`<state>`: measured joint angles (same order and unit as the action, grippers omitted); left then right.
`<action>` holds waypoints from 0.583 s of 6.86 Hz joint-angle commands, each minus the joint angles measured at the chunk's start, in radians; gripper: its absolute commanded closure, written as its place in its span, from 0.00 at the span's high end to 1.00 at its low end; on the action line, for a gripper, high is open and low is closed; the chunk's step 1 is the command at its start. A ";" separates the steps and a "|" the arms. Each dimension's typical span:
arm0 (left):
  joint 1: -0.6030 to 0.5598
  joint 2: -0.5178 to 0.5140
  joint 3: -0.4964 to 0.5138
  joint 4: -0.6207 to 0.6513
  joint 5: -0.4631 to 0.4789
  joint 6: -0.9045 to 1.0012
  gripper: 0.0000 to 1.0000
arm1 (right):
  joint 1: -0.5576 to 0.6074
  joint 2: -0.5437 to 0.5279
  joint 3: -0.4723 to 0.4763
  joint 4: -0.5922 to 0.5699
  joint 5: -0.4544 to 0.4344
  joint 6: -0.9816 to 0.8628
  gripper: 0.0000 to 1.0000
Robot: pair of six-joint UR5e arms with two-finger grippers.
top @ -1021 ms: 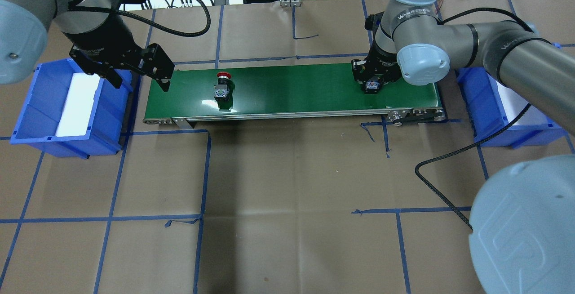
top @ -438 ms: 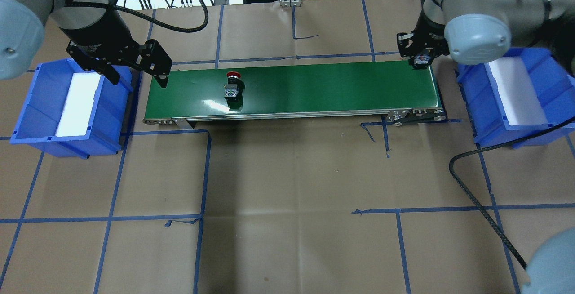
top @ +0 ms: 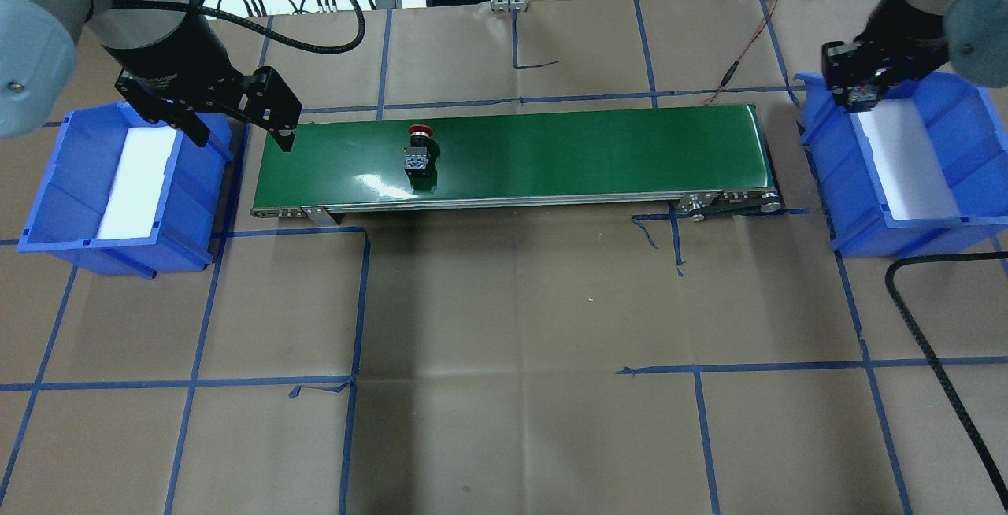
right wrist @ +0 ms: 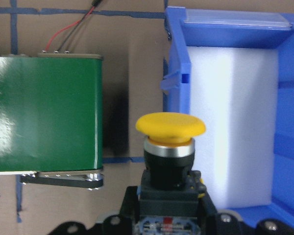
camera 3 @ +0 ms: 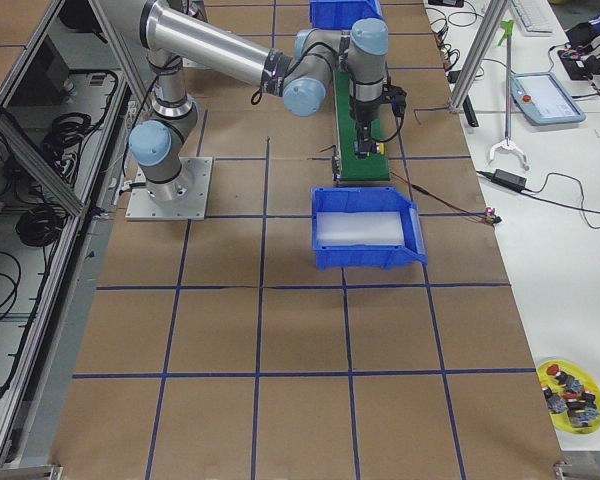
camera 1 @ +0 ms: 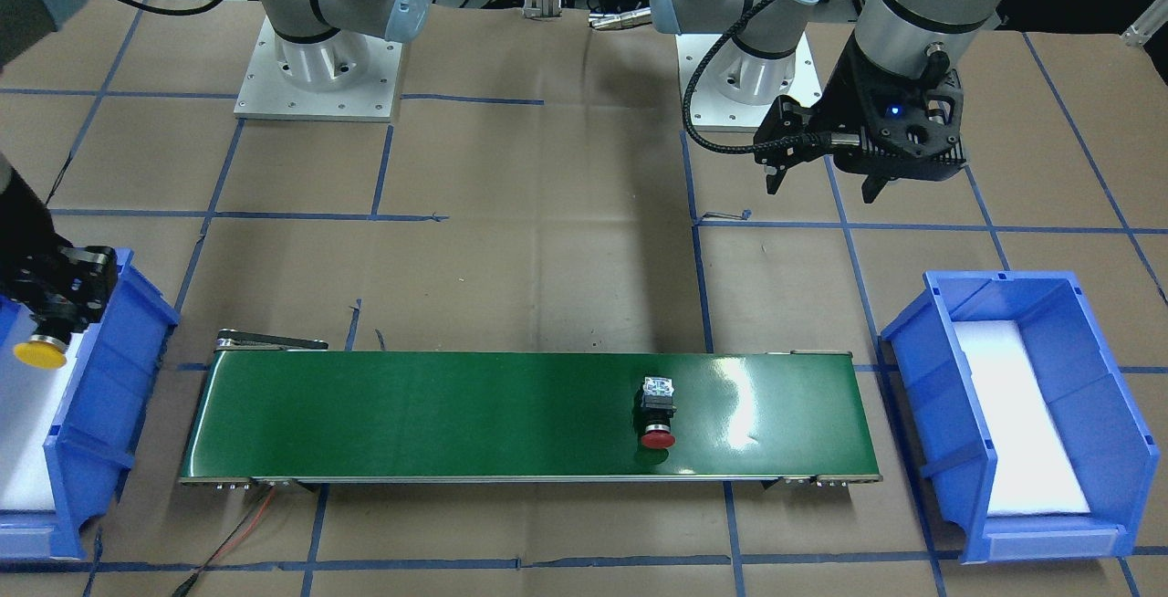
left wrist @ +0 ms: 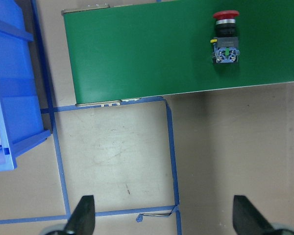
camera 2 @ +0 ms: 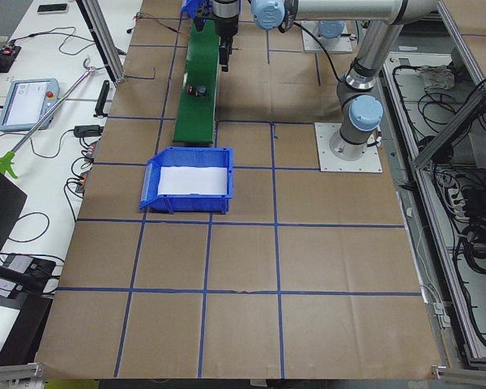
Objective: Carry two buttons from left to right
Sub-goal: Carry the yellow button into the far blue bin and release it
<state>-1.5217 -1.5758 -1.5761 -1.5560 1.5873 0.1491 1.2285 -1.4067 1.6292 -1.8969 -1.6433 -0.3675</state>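
Observation:
The red button (top: 417, 154) lies on its side on the green conveyor belt (top: 591, 153), left of the middle; it also shows in the front view (camera 1: 657, 416) and in the left wrist view (left wrist: 225, 36). My left gripper (top: 240, 135) is open and empty, high above the bare paper on my side of the belt, and appears in the front view (camera 1: 826, 184). My right gripper (top: 862, 91) is shut on the yellow button (right wrist: 170, 126) by its grey block. It holds the button (camera 1: 39, 352) above the belt-side edge of the right blue bin (top: 906, 224).
A second blue bin (top: 47, 208) with white foam stands left of the belt. The right bin (camera 1: 109, 369) also has white foam inside. A black cable (top: 937, 357) runs over the paper at the right. Red and black wires (top: 736, 66) lie beyond the belt's right end.
My right gripper has carried the yellow button from the belt's right end to the right bin's edge. The red button has moved right along the belt. My left gripper has barely moved.

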 commanded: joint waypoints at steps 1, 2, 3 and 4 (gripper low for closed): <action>0.000 0.000 -0.004 0.001 0.000 -0.003 1.00 | -0.175 0.011 0.014 0.019 0.007 -0.196 0.05; 0.000 0.002 -0.007 0.001 -0.001 -0.005 1.00 | -0.213 0.049 0.044 -0.005 0.007 -0.236 0.05; 0.000 0.005 -0.013 0.001 -0.003 -0.005 1.00 | -0.224 0.093 0.072 -0.063 0.007 -0.251 0.05; 0.000 0.005 -0.015 0.001 -0.003 -0.006 1.00 | -0.243 0.118 0.102 -0.109 0.007 -0.298 0.05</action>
<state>-1.5217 -1.5719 -1.5876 -1.5555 1.5852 0.1439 1.0089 -1.3235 1.6984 -1.9543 -1.6370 -0.6203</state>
